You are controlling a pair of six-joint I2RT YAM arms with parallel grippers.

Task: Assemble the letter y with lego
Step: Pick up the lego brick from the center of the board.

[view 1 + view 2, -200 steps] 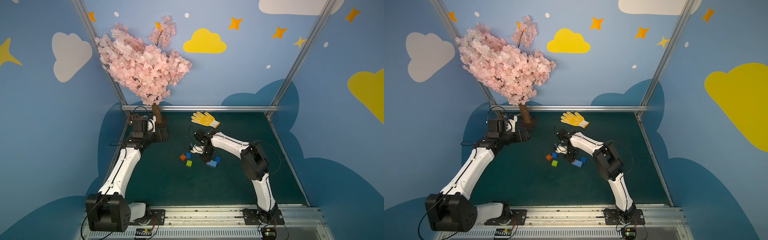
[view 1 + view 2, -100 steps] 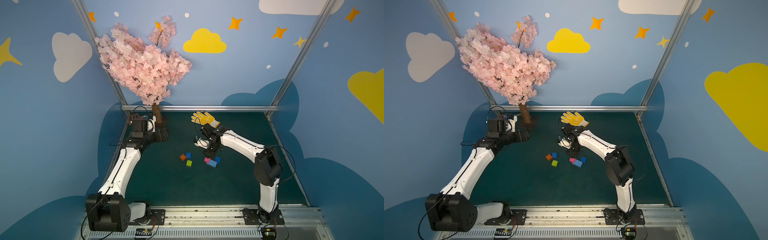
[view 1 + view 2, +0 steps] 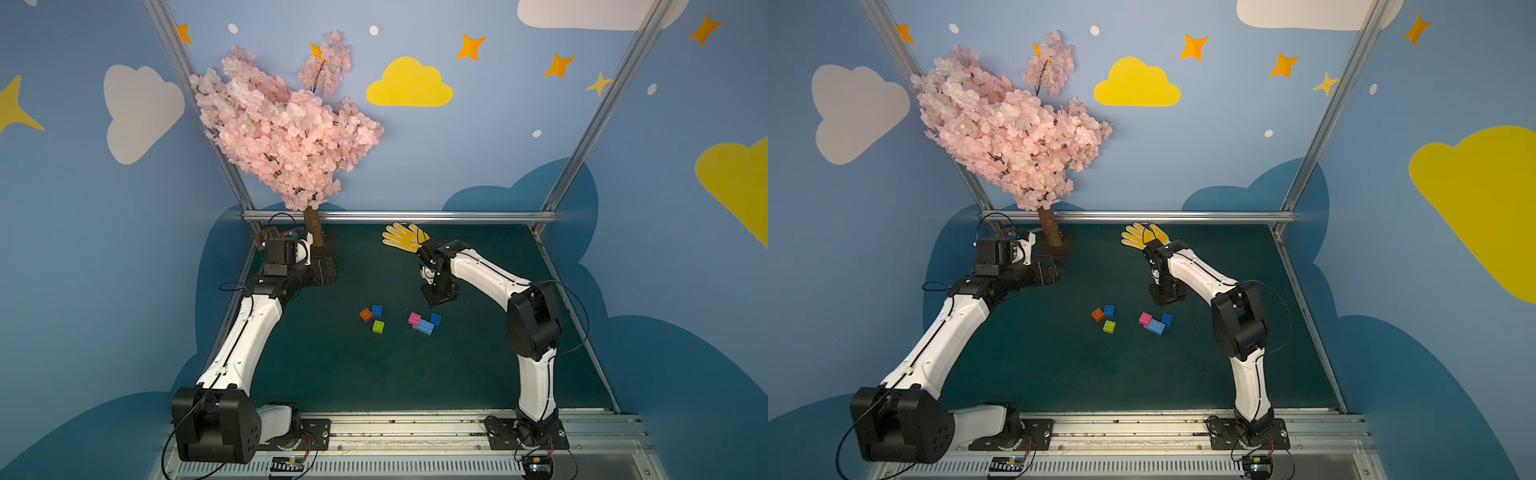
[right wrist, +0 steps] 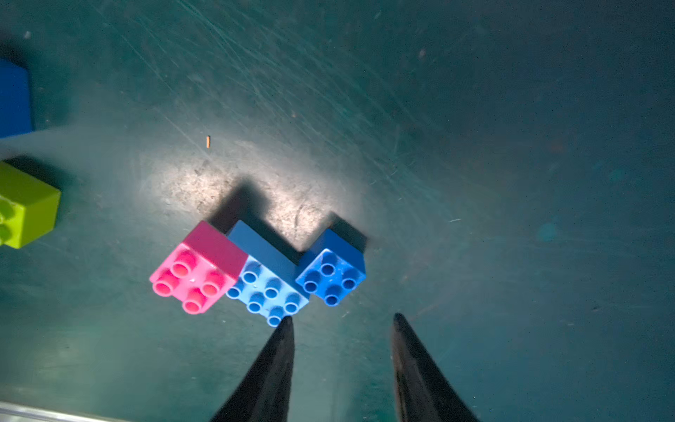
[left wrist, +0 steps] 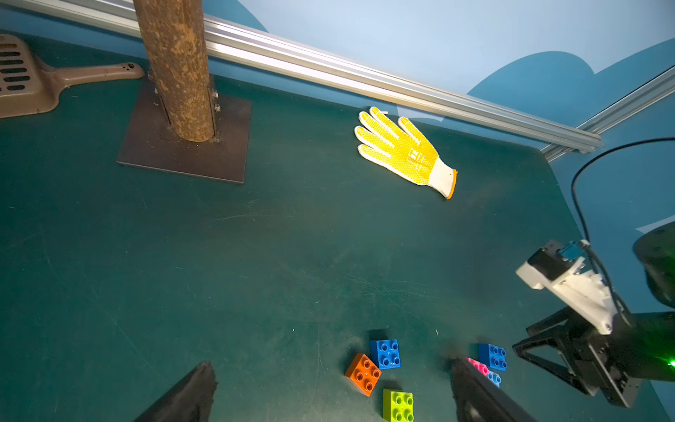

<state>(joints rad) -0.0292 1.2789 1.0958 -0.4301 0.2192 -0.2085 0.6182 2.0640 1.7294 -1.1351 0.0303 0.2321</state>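
The lego lies mid-table in two groups. An orange brick (image 3: 365, 314), a dark blue square (image 3: 377, 310) and a lime green brick (image 3: 378, 326) sit loose, close together. To their right a pink brick (image 4: 197, 277), a light blue bar (image 4: 268, 288) and a second dark blue square (image 4: 330, 276) touch; whether they are clipped I cannot tell. A whole letter y is not in view. My right gripper (image 4: 342, 318) hangs open and empty just behind this group. My left gripper (image 5: 328, 363) stands wide open by the tree, far from the bricks.
A yellow glove (image 3: 403, 237) lies at the back, behind the right wrist. The pink tree's trunk (image 5: 175, 73) stands on a dark plate (image 5: 182, 153) at the back left, with a brown slotted scoop (image 5: 33, 84) beside it. An aluminium rail (image 3: 399, 216) bounds the back.
My right gripper has drawn back and to the right, off the bricks, and its jaws have parted. The pink brick it covered now shows beside the light blue bar. The left arm has not moved.
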